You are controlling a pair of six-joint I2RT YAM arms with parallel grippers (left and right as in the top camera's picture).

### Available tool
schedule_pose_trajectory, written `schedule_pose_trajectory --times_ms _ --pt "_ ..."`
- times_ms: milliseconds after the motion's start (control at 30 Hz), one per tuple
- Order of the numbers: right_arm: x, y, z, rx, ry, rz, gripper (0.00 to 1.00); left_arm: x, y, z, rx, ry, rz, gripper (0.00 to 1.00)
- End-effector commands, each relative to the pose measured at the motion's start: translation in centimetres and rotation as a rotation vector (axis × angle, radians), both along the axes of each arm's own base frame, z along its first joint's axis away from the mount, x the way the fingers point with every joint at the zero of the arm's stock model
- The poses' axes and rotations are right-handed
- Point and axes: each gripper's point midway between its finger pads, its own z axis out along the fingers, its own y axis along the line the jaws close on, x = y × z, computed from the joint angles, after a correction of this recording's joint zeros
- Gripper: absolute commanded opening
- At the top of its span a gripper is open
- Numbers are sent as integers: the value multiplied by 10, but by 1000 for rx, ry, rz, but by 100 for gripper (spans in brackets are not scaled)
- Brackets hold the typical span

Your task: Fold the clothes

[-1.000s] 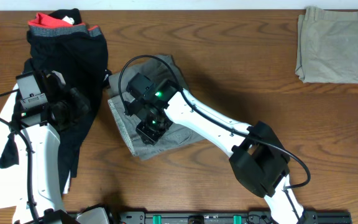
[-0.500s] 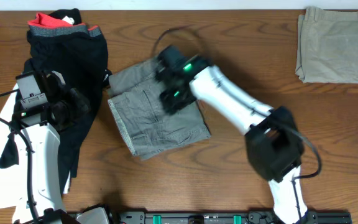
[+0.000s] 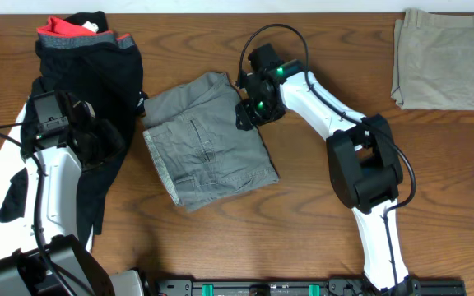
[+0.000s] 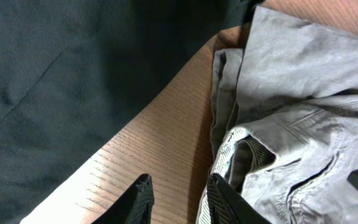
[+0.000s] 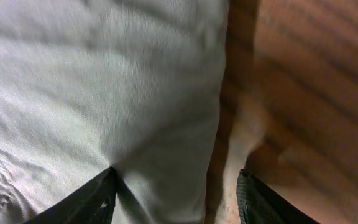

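Note:
The grey shorts (image 3: 208, 140) lie folded mid-table, waistband edge toward the left. My right gripper (image 3: 253, 111) is at their far right edge. In the right wrist view it (image 5: 178, 186) stands open, one finger (image 5: 101, 193) over the grey shorts (image 5: 104, 81) and the other over bare wood. My left gripper (image 3: 109, 141) hovers over the black garment (image 3: 97, 90). In the left wrist view it (image 4: 179, 186) is slightly open above bare wood, its right finger (image 4: 219, 196) beside the grey shorts' (image 4: 303, 93) waistband, with black cloth (image 4: 55, 81) to the left.
A black piece with a red-and-grey band (image 3: 76, 31) lies at the far left corner. Folded beige shorts (image 3: 447, 57) sit at the far right. The wooden table (image 3: 319, 214) shows bare between them and along the front.
My right gripper moved from the middle of the grey shorts to their far right edge and opened wider. The left arm shifted slightly.

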Motion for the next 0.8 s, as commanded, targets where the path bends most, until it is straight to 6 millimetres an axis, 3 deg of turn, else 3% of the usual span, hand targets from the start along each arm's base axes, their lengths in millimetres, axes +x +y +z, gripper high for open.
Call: schedule_pose_trajectory --times_ms 0,267,367,467,567,633,767 --pt "1 9 -1 87 25 27 61 6 2 4 13 -12 -1 28" --pt "-21 37 16 281 154 57 56 5 2 4 13 -12 -1 28" --pt "-23 39 16 281 166 47 45 5 2 4 13 -12 -1 28" --pt "-18 35 15 272 153 35 19 5 2 4 13 -12 -1 28" --pt "-5 23 9 225 130 -34 1 5 2 4 13 -12 -1 28" --pt "8 12 7 204 117 -95 1 5 2 4 13 -12 -1 28" --pt "42 -35 2 153 105 -302 1 5 2 4 12 -12 -1 28"
